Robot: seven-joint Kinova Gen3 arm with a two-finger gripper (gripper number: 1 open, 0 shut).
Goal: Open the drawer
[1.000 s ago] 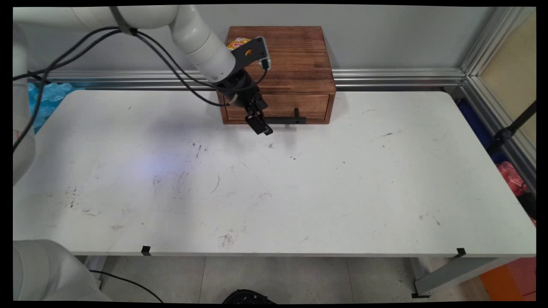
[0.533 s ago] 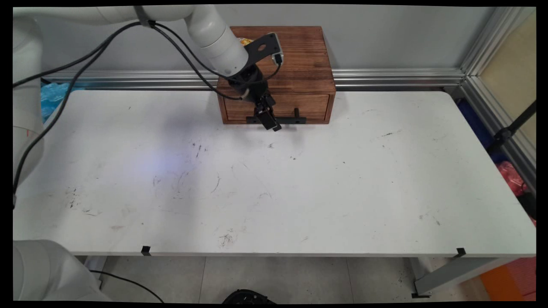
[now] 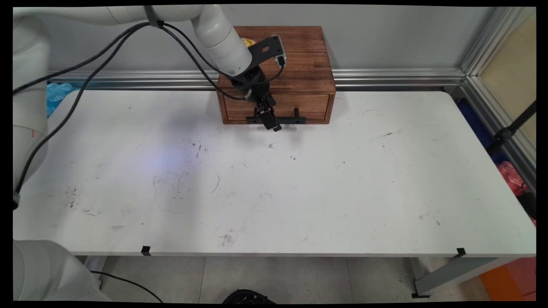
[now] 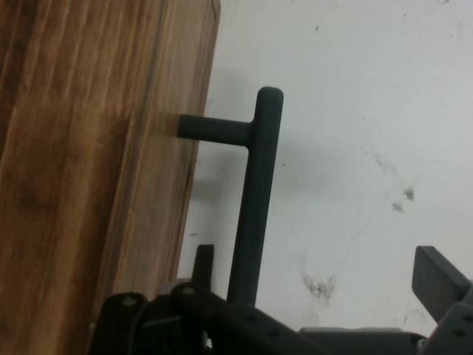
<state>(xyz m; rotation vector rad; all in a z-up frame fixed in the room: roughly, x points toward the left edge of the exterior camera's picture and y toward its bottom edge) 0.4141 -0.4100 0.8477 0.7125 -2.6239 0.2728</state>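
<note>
Gripper (image 3: 270,122) was low at the front of the wooden box (image 3: 308,55), which stood at the table's (image 3: 274,192) far edge against the wall. Its tip was at the black bar handle (image 3: 295,119) on the box's drawer front (image 3: 299,107), towards the handle's left part in the main view.

In the hand view the pincer was released, its fingers spread wide. The bar (image 4: 255,192) ran between them, close beside one finger (image 4: 203,259) and well apart from the other (image 4: 440,277), so the bar sat off-centre in the gap. No pad touched the bar. One post joined the bar to the wood (image 4: 89,185); the bar's other end was hidden under the linkage.

The drawer appeared flush with the box, though the arm covered part of its front, so this is uncertain.

A small yellow packet (image 3: 247,42) lay on the box top, mostly behind the wrist.
</note>
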